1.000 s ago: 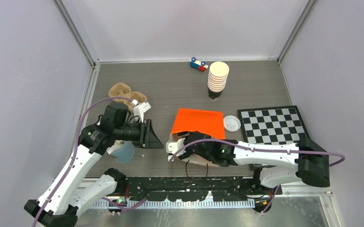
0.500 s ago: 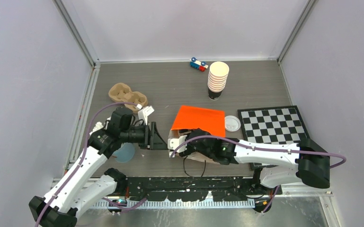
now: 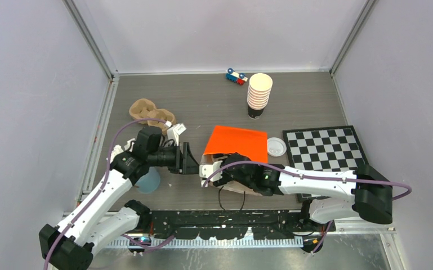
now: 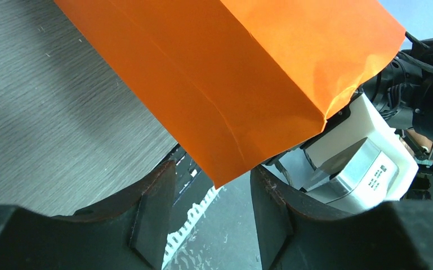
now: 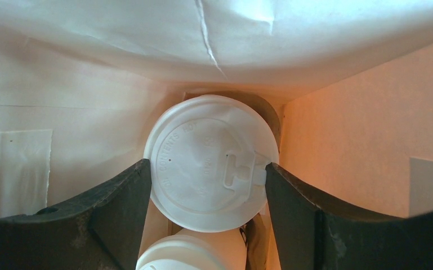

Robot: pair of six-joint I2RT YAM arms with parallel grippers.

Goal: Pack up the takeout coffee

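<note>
Deep inside the orange bag (image 3: 236, 145), the right end effector (image 5: 207, 165) clamps a takeout coffee (image 5: 211, 157) at its lid, arm stretched low leftward; a second lidded cup (image 5: 188, 254) sits closer to its wrist. Alongside, the left end effector (image 4: 213, 171) gapes around the bag's corner, arm elbowed rightward.

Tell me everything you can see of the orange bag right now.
The orange bag is creased paper, orange outside, white inside, lying on its side on the table, mouth toward the arms. Inside, the right gripper grips a lidded cup beside a second lidded cup. The left gripper, open, straddles one mouth corner.
</note>
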